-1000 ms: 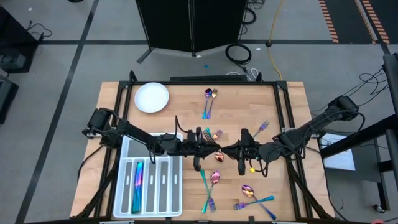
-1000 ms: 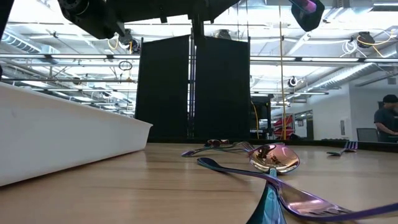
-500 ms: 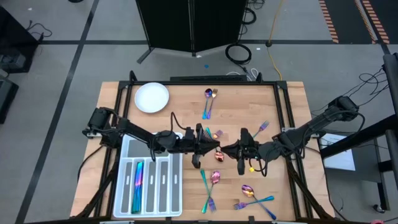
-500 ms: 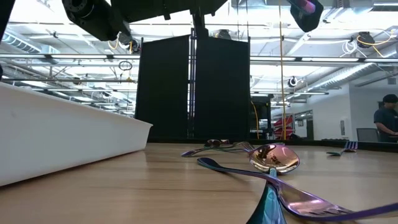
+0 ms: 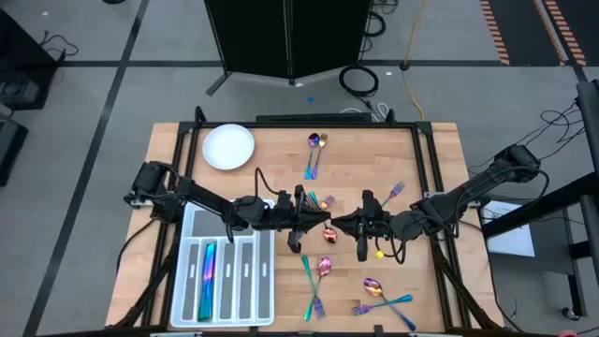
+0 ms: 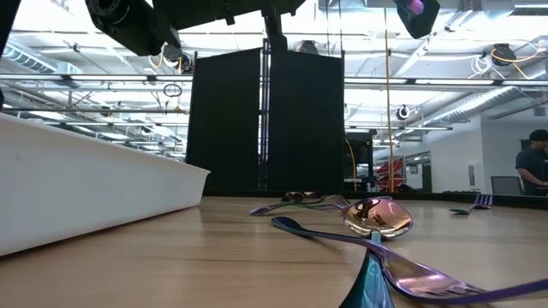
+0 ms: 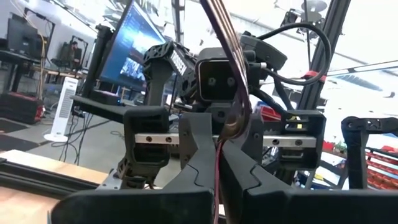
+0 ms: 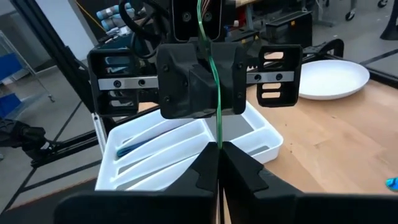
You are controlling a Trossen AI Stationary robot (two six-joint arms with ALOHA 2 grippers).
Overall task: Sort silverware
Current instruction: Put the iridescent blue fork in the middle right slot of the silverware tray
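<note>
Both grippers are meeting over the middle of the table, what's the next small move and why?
Probably open the right gripper and let go. Both it and the left gripper are shut on the same piece of silverware, held in the air between them, and the left arm is the one beside the tray.

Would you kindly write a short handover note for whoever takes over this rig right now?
Left end effector: shut on one utensil above mid-table.
Right end effector: shut on the same utensil, facing the left one.
Done: a few pieces lie in the tray.
Left: loose silverware at the far edge, the right side and the near edge needs sorting.
</note>
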